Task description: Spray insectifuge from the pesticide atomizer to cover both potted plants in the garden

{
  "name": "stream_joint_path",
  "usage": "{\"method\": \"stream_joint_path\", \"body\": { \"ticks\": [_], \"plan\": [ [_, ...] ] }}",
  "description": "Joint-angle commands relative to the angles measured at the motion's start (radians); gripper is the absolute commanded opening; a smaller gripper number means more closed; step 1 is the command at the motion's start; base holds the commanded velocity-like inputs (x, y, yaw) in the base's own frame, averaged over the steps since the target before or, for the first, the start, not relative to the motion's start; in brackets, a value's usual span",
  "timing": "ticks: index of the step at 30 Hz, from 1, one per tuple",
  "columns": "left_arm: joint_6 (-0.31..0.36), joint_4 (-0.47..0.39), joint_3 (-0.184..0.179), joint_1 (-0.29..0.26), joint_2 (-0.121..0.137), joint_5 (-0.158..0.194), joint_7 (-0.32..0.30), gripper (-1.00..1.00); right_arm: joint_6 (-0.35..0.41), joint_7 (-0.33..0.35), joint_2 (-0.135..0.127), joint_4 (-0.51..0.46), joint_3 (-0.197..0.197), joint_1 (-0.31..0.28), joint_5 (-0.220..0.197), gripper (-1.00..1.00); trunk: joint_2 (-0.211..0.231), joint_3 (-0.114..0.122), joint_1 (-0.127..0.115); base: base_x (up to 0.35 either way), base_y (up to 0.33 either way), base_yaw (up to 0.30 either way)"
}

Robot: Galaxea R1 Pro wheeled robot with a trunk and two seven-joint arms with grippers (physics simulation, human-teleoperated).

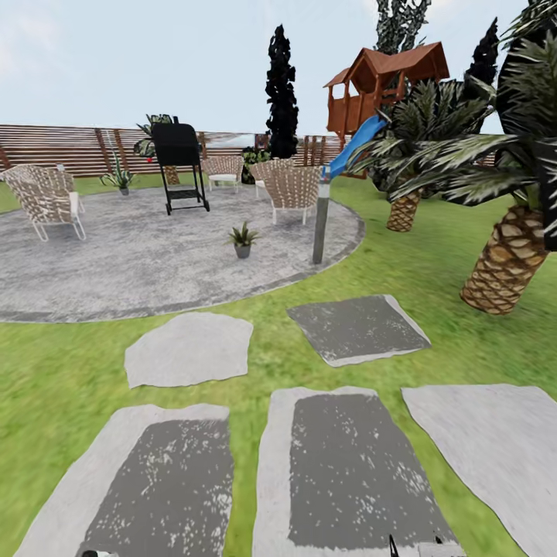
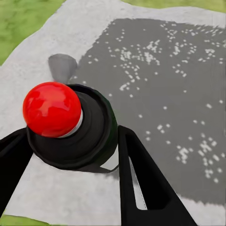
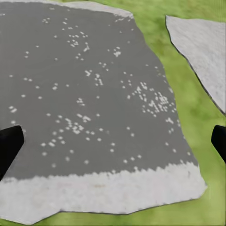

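L pincer (image 2: 70, 155) pinches a dark, round-bodied atomizer (image 2: 77, 129) w/ a red ball top, held over a grey stepping stone (image 2: 155, 84). R pincer (image 3: 113, 141) is spread wide above another stone slab (image 3: 89, 89), nothing btwn its tips. Ahead on the round patio (image 1: 116, 263), one potted plant (image 1: 243, 238) sits near a bollard lamp (image 1: 321, 223); another (image 1: 121, 179) is by the fence (image 1: 62, 147).

hand (image 3: 113, 146) spread wide | above grey paving slab (image 3: 89, 94) | grass (image 3: 188, 94) beside
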Motion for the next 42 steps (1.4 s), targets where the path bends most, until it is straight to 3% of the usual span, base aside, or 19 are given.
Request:
{"method": "stream_joint_path", "body": {
  "ticks": [1,7,42],
  "plan": [
    [-0.003,0.001,0.003,-0.001,-0.001,0.006,-0.007,-1.0,-0.002,-0.006,0.0,0.001,-0.005,-0.001,0.022,1.0,0.0,-0.001,0.0,0.334,0.101,0.0],
    [-0.003,0.001,0.003,-0.001,0.0,0.006,-0.007,-1.0,-0.002,-0.006,0.0,0.001,-0.005,-0.001,0.043,1.0,0.0,-0.001,0.0,0.334,0.103,0.0],
    [-0.003,0.001,0.003,-0.001,-0.001,0.006,-0.007,-1.0,-0.002,-0.007,0.0,0.001,-0.007,-0.001,0.044,1.0,0.0,-0.001,0.0,0.335,0.081,0.0]
  ]
}}
